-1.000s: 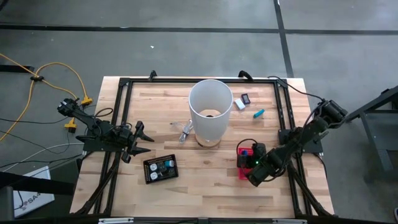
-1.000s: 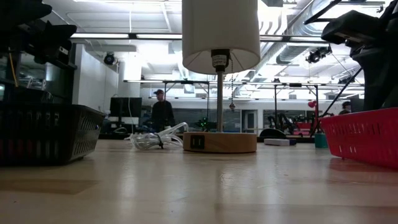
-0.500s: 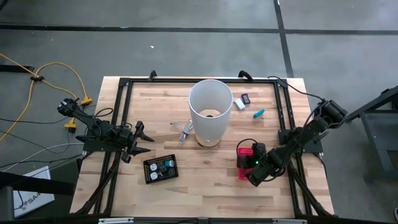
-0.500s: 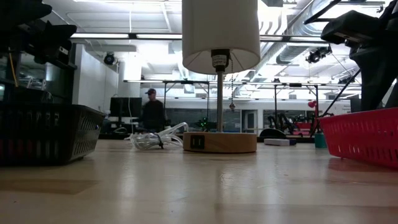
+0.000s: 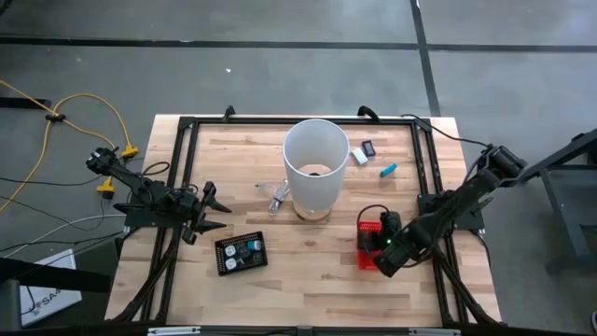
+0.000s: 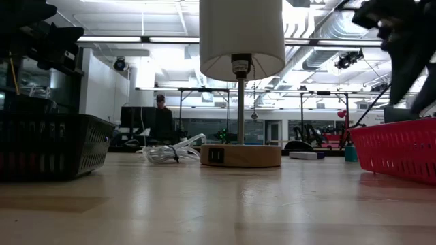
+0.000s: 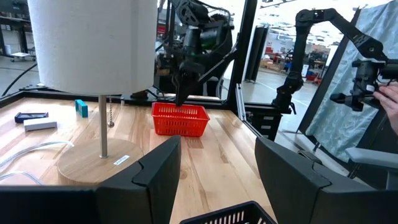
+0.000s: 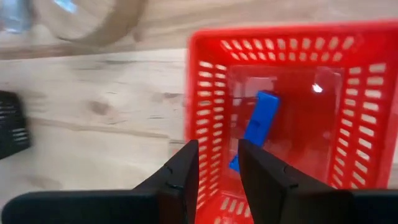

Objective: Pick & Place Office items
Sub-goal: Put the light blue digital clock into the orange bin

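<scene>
A short blue stick (image 8: pixel 258 121) lies on the floor of the red mesh basket (image 8: pixel 211 93), at the table's right. My right gripper (image 8: pixel 217 152) hangs over the basket, pointing steeply down, open, with nothing between its fingers; the left wrist view shows it (image 7: pixel 181 93) clear above the basket's rim. A white block (image 5: pixel 359 157), a small black piece (image 5: pixel 368 147) and a teal piece (image 5: pixel 388 170) lie on the table at the far right. My left gripper (image 5: pixel 216 207) waits level at the table's left edge, open and empty.
A lamp with a tall white shade (image 5: pixel 315 168) stands on a round wooden base (image 6: pixel 240 155) mid-table, with a clear coiled cable (image 5: pixel 278 198) to its left. A flat black tray (image 5: pixel 241 253) with small pieces lies near the left front. A person walks in the room behind.
My right gripper has risen a little above the red basket and shows blurred in the low view. The basket has stayed put. The person in the room behind has walked toward the left.
</scene>
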Action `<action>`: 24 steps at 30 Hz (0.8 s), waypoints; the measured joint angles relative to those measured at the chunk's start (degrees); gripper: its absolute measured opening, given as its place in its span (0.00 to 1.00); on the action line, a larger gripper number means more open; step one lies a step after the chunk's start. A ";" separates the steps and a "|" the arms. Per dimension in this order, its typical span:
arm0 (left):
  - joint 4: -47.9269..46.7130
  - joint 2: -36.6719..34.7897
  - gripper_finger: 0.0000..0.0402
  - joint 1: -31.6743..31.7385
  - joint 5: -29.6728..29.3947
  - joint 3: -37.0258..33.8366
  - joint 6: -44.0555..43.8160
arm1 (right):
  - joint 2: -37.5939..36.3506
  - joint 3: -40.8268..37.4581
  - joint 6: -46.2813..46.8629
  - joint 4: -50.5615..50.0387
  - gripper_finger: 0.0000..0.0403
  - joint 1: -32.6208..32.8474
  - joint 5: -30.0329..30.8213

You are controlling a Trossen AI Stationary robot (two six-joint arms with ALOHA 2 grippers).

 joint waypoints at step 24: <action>-0.01 0.00 0.50 0.01 -0.01 0.00 0.01 | -15.81 0.02 -43.28 -0.91 0.24 -16.99 7.62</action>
